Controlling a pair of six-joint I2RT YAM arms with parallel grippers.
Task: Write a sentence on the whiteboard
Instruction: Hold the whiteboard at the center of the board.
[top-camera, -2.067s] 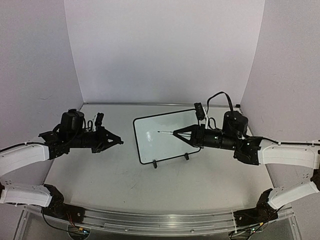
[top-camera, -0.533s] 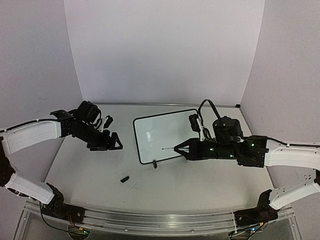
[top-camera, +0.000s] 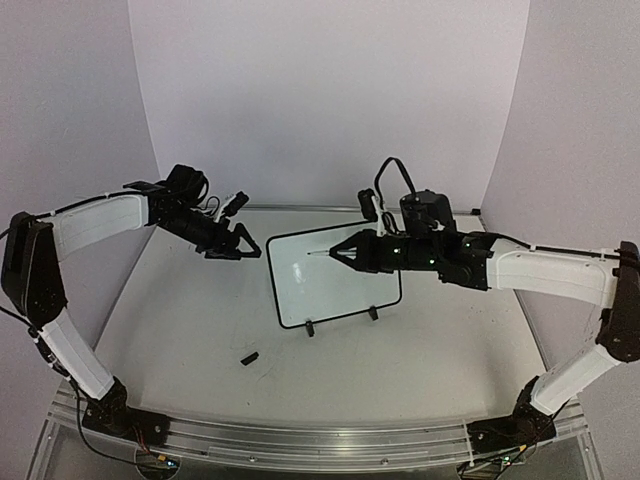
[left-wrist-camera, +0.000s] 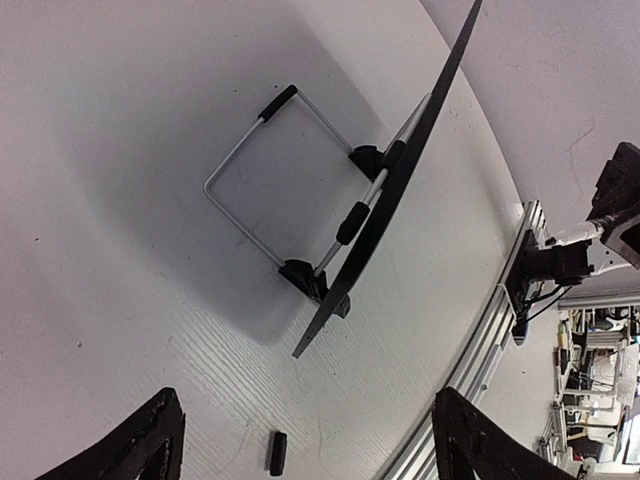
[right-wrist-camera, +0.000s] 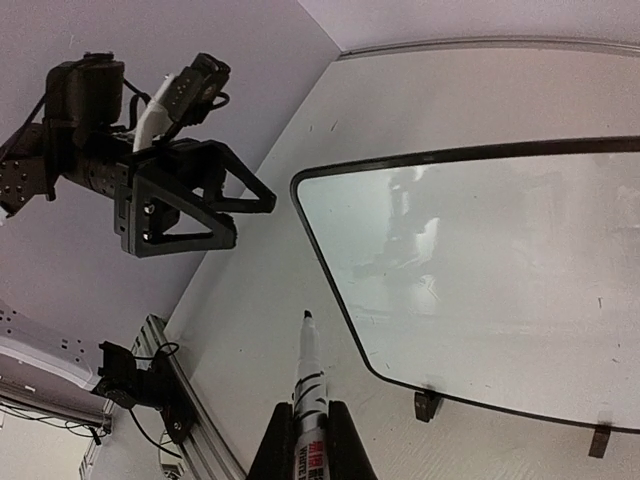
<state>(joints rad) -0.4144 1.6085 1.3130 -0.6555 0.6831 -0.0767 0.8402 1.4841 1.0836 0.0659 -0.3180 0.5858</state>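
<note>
The right claw (top-camera: 338, 254) is clamped shut on a marker (top-camera: 322, 253), which sticks out straight ahead between the fingers with its dark tip bare. From above, that tip lies over the upper left part of the whiteboard (top-camera: 325, 292). In the right wrist view it sits just off the frame's left edge, apart from the board. The whiteboard stands near the middle of the table (top-camera: 190, 330), leaning back on a wire stand (left-wrist-camera: 250, 170) and resting on two small black feet (top-camera: 310, 328). Its face is glossy white with pale reflections. The left claw (top-camera: 250, 253) hangs above the table just left of the board's upper left corner. Its fingers point toward the board, spread wide, with nothing between them. A small black stub (top-camera: 249, 357) lies on the table in front of the board's lower left corner, well apart from both claws.
</note>
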